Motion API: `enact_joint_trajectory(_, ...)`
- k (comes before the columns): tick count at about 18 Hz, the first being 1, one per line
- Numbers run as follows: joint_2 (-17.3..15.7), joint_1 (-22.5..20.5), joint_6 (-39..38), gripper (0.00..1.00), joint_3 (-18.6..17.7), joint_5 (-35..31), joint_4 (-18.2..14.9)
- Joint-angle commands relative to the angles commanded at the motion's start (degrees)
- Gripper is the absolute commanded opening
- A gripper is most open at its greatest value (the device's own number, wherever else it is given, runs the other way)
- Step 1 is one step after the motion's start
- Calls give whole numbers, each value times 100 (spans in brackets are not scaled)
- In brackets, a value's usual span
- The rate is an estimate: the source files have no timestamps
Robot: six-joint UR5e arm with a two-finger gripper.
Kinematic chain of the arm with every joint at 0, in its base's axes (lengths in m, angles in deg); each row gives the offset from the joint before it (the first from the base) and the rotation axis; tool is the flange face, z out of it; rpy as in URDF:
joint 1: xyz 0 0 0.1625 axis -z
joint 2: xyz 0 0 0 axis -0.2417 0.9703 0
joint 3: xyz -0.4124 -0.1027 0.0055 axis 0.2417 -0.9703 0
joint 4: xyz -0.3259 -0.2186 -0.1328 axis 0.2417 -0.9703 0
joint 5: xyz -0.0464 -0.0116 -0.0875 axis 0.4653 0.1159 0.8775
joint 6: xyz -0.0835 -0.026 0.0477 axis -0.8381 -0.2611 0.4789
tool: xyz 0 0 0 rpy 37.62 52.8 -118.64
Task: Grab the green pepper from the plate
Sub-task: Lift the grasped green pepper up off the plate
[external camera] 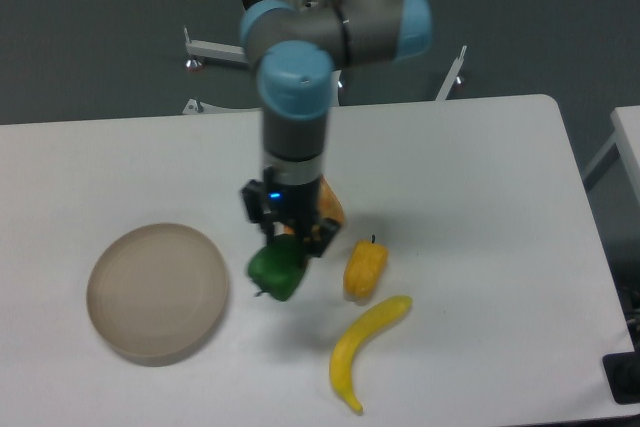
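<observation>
The green pepper (275, 271) is small, glossy and bright green. It sits right under my gripper (288, 238), to the right of the plate and off it. My fingers close around its top, and it looks held well above the table. The plate (157, 292) is a round beige-grey dish at the left of the table, with nothing in it. The gripper's fingertips are partly hidden by the pepper and the gripper body.
A yellow-orange pepper (365, 269) stands just right of the green pepper. A yellow banana (364, 347) lies in front of it. An orange thing (331, 206) shows partly behind the gripper. The table's front edge is near the banana.
</observation>
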Motion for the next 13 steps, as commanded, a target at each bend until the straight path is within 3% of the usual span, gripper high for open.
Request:
enact_joint_trajectory(5, 202, -282, 283, 33, 211, -230, 0)
enact_joint_trajectory(13, 211, -388, 309, 33, 202, -274, 61)
